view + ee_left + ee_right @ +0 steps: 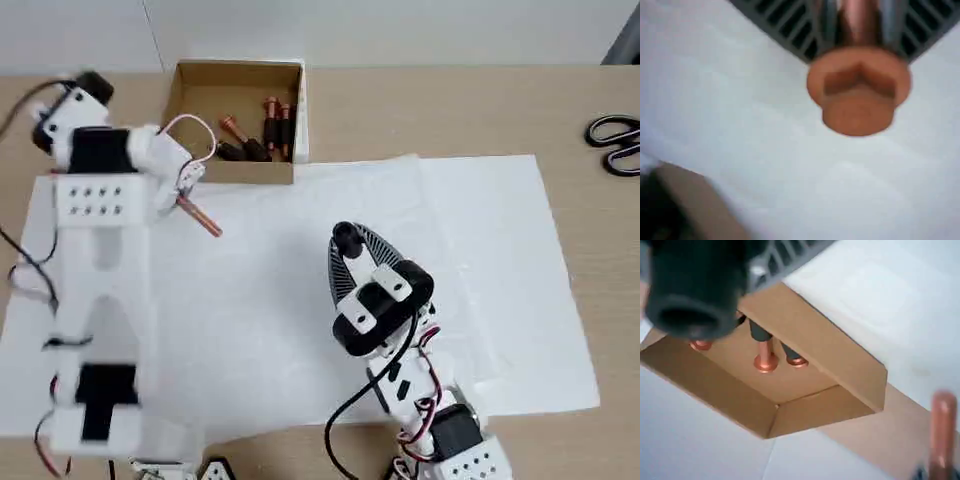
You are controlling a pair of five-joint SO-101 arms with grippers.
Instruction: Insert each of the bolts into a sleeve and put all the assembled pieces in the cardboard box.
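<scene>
Right up against the left wrist cam is the copper bolt point(858, 92), flanged hex head first. Its shank runs back between the dark ribbed fingers point(780, 20) of the left hand point(186, 192), which is clamped on it. From above, the bolt sits just off the near wall of the cardboard box point(235, 172), by the corner on the left arm's side, low over the white paper sheet point(470, 250). Its long axis slants away from the box toward the middle of the sheet.

The right hand point(352, 250) is closed on a black sleeve point(690, 287). It's farther out from the box than the bolt, past the other near corner, so the two parts are apart. In the right wrist view the sleeve's open bore faces the cam, with the box beyond it and the bolt off to one side.

My read: this is the mating step, and it all turns on getting the bolt's axis in line with that bore. They don't look lined up to me. I also can't tell from above which end of the bolt leads.

The box already holds a few assembled pieces point(265, 125), lying in the half on the right arm's side. The closest obstacle to the bolt is the box's near wall. The scissors point(615, 145) are on the bare bench point(450, 110), well apart from the box and not in the way.
</scene>
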